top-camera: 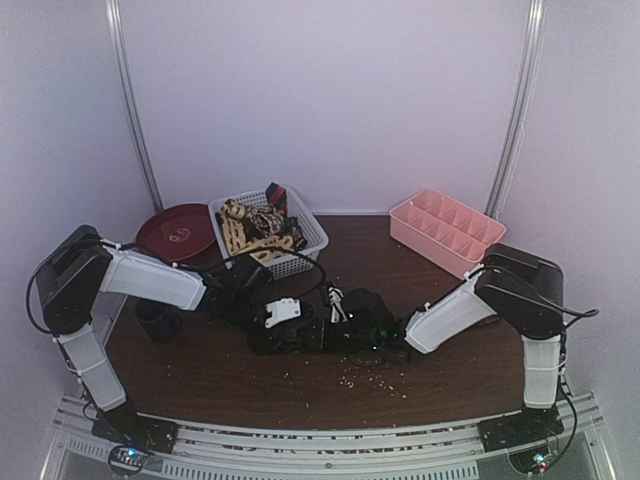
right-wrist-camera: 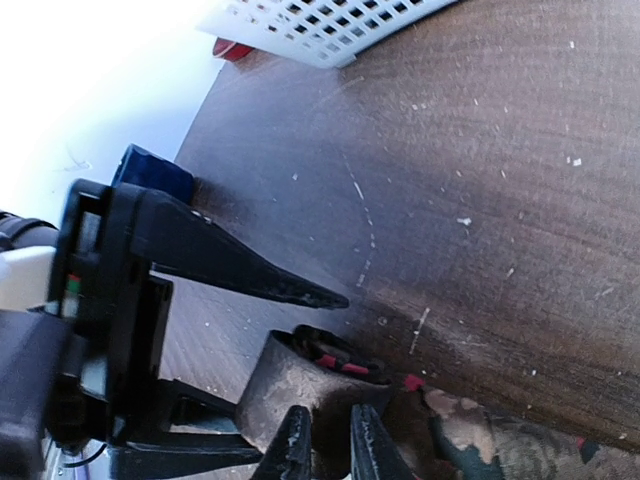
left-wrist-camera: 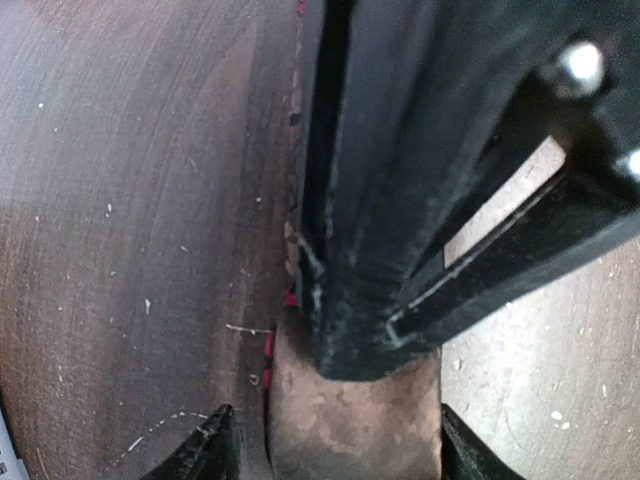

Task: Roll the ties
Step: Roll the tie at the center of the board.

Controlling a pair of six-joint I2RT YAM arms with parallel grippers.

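A brown mottled tie with red inside is rolled into a short roll (right-wrist-camera: pixel 290 385) on the dark wood table (right-wrist-camera: pixel 480 180). Its loose patterned tail (right-wrist-camera: pixel 490 445) runs off to the right. My right gripper (right-wrist-camera: pixel 332 450) is shut on the roll's wall. In the left wrist view the roll (left-wrist-camera: pixel 350 425) sits between the spread fingertips of my left gripper (left-wrist-camera: pixel 340 452), which is open, with the left tip clear of the fabric. The right gripper's black body (left-wrist-camera: pixel 400 200) comes down onto the roll. In the top view both grippers (top-camera: pixel 305 338) (top-camera: pixel 352 335) meet mid-table. More ties (top-camera: pixel 255 225) lie in the basket.
A white lattice basket (top-camera: pixel 314 240) stands at the back, a dark red plate (top-camera: pixel 178 232) to its left, a pink divided tray (top-camera: pixel 445 230) at the back right. A dark blue mug (top-camera: pixel 158 318) stands near the left arm. Crumbs (top-camera: pixel 375 375) dot the table in front.
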